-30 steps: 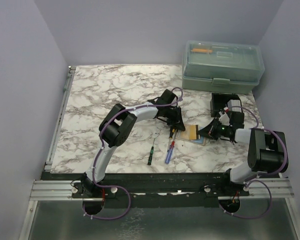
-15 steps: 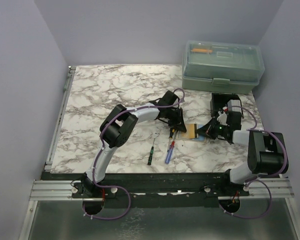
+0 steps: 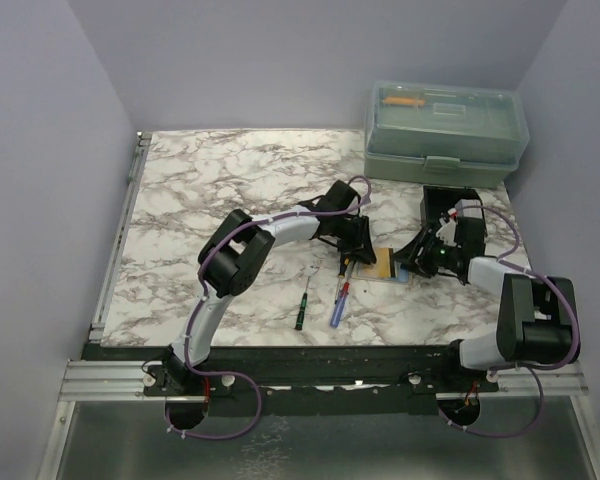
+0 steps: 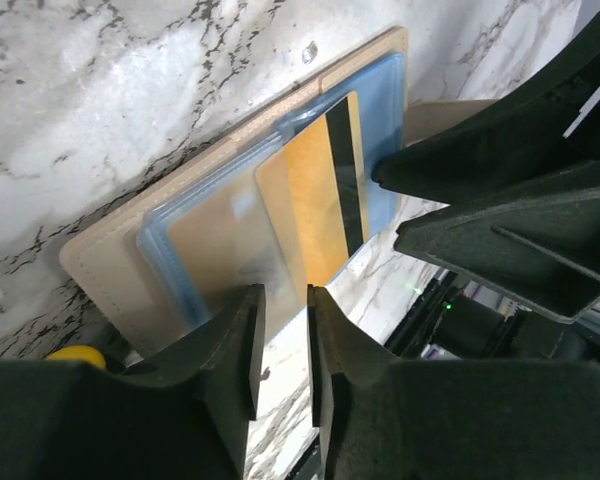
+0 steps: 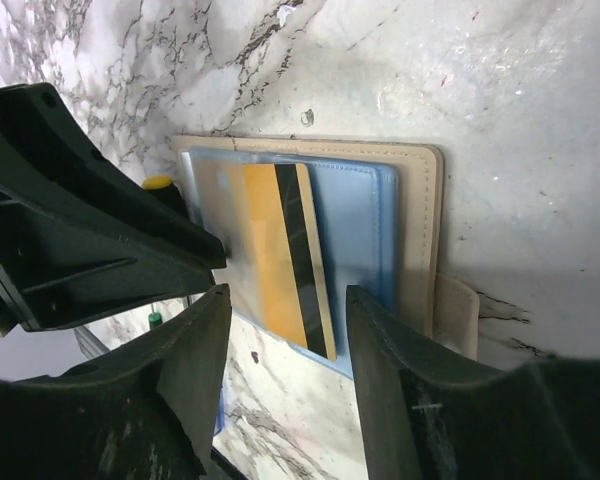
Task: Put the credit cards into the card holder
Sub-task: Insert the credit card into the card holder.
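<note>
The tan card holder [image 4: 110,262] lies open and flat on the marble, with a clear blue sleeve [image 4: 382,95] on its inner face. One orange credit card [image 4: 315,200] with a black stripe sits partly inside that sleeve, one end sticking out. My left gripper [image 4: 283,300] hovers at the holder's left edge, open by a narrow gap with nothing in it. My right gripper [image 5: 285,300] faces it from the other side, open wide, with the card [image 5: 280,250] just beyond its tips. From above, the holder [image 3: 384,264] lies between the left gripper [image 3: 356,258] and the right gripper [image 3: 408,262].
A translucent green toolbox [image 3: 445,130] stands at the back right. A black box [image 3: 448,205] sits behind the right arm. A green screwdriver [image 3: 301,310], a blue one [image 3: 336,308] and a black-and-yellow one [image 3: 345,290] lie near the left gripper.
Both grippers have opened from shut, the right one much wider than the left. The right wrist has shifted slightly back, and the card holder now lies flat between them.
</note>
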`<state>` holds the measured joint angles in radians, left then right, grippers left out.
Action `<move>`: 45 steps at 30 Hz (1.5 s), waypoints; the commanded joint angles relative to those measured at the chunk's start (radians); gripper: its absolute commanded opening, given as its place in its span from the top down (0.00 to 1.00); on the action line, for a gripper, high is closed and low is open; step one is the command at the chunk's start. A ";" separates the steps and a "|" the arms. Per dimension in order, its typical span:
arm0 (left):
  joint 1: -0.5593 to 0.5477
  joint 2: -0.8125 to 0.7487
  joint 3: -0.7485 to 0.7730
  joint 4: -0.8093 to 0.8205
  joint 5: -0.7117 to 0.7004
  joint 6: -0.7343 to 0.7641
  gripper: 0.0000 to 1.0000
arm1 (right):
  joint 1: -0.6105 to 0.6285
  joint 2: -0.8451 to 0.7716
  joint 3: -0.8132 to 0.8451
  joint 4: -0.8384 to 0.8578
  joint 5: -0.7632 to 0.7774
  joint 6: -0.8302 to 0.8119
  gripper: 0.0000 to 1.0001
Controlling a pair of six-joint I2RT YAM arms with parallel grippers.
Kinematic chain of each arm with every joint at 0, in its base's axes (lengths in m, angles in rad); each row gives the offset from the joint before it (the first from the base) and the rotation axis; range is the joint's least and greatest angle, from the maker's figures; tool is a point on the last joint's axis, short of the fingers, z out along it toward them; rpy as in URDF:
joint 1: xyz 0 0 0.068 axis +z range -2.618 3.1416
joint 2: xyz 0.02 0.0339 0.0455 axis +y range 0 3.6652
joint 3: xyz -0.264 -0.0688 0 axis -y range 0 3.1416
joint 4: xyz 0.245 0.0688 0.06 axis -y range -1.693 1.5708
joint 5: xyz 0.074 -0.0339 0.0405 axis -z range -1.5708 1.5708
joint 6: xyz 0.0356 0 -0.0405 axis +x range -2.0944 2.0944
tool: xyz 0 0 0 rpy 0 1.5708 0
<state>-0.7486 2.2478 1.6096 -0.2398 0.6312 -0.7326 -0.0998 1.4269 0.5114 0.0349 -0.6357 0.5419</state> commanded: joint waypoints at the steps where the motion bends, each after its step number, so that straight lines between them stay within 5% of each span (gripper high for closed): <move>1: -0.006 -0.038 -0.034 -0.039 -0.069 0.029 0.75 | -0.003 0.037 0.012 -0.068 0.044 -0.061 0.48; 8: -0.007 -0.069 -0.107 -0.039 -0.182 0.033 0.90 | 0.003 0.081 0.006 -0.015 0.009 -0.055 0.63; 23: -0.027 -0.016 -0.114 -0.033 -0.172 0.013 0.99 | 0.150 0.149 0.022 0.109 -0.042 0.070 0.92; 31: -0.026 -0.064 -0.119 -0.033 -0.148 0.023 0.97 | 0.153 0.087 0.057 -0.027 0.093 0.020 0.66; 37: -0.020 -0.160 -0.132 -0.035 -0.154 0.029 0.71 | 0.152 0.065 0.070 -0.093 0.115 -0.022 0.58; 45: -0.014 -0.129 -0.146 -0.046 -0.185 0.043 0.86 | 0.153 0.077 0.090 -0.093 0.089 -0.047 0.62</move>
<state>-0.7616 2.1117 1.4803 -0.2623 0.4850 -0.7090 0.0513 1.4994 0.5827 -0.0067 -0.5804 0.5396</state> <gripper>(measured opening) 0.178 0.386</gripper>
